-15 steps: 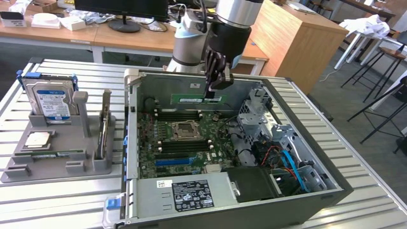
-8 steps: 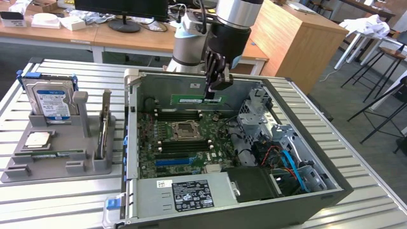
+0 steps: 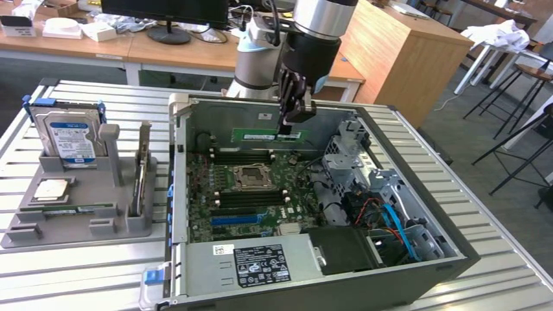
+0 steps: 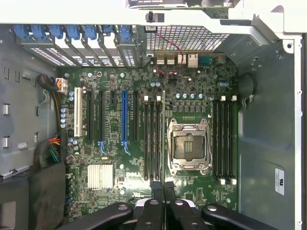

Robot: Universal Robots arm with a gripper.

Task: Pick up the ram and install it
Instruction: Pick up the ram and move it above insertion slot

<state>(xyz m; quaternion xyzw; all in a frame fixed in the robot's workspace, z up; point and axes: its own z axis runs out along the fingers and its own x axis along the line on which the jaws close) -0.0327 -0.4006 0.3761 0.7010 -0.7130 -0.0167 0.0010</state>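
**Ram held over the open case**

In the exterior view the upper part of the arm was cut off by the picture's edge. The gripper (image 3: 289,126) covered a short piece of the ram (image 3: 259,135). The gripper was clenched on the top edge of the ram, near the end toward the exterior view's right. The green stick hung level below it, above the motherboard (image 3: 216,194) inside the computer case (image 3: 226,111). On the tabletop (image 3: 78,272), at the exterior view's left, a grey holder (image 3: 87,223) carried an upright hard drive (image 3: 72,139) and a silver processor chip (image 3: 50,189).

In the wrist view the gripper (image 4: 164,191) was partly cut off at the picture's edge. The ram (image 4: 164,139) showed edge-on as one thin line running out from between the fingers. This line lay between the black memory slots (image 4: 152,139) and the processor socket (image 4: 188,146). Whether it was in line with a slot was hard to make out.
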